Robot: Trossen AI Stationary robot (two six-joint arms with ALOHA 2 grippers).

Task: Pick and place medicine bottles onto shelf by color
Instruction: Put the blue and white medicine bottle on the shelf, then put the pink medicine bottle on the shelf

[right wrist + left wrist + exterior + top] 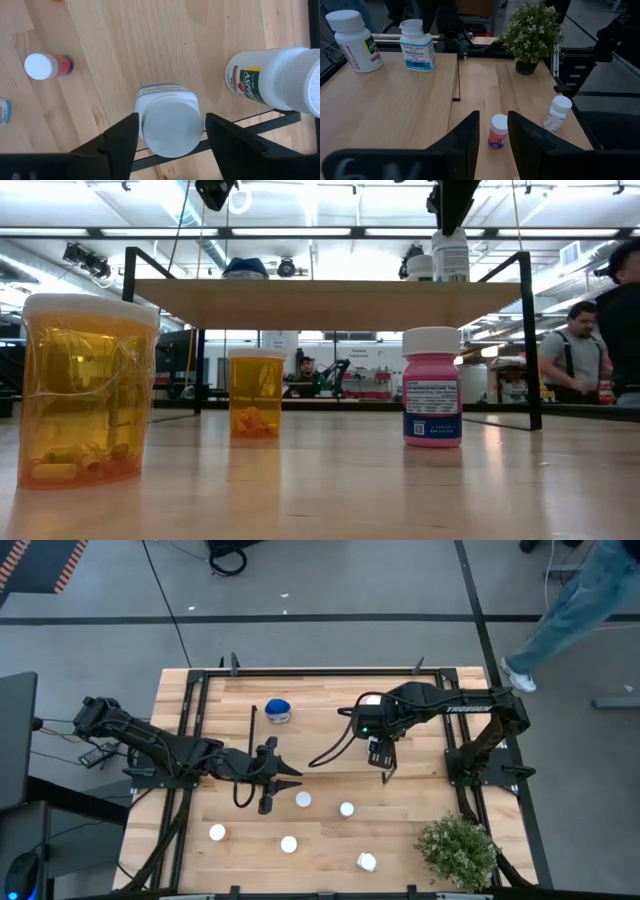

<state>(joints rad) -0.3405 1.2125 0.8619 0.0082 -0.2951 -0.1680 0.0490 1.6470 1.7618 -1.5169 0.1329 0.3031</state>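
Note:
My right gripper [172, 122] points down over the shelf [320, 690], open, one finger on either side of a white-capped white bottle [169, 107] that stands on its base at the shelf's edge. Narrow gaps show beside the cap. An aspirin bottle [265, 77] stands next to it. A blue bottle [278, 710] stands farther left on the shelf. My left gripper [493, 119] hovers mostly closed over the table's middle, holding nothing. Ahead of it and lower stand a pink bottle [498, 131] and a tilted white bottle [556, 112]. Several white-capped bottles [289, 843] stand on the table near its front.
A bushy potted plant [458, 850] stands at the table's near right corner. Two orange bottles [85, 400] [255, 395] and the pink one [432, 385] stand in front of the shelf. The shelf's black end frames [525, 340] rise beside them. People show in the room beyond.

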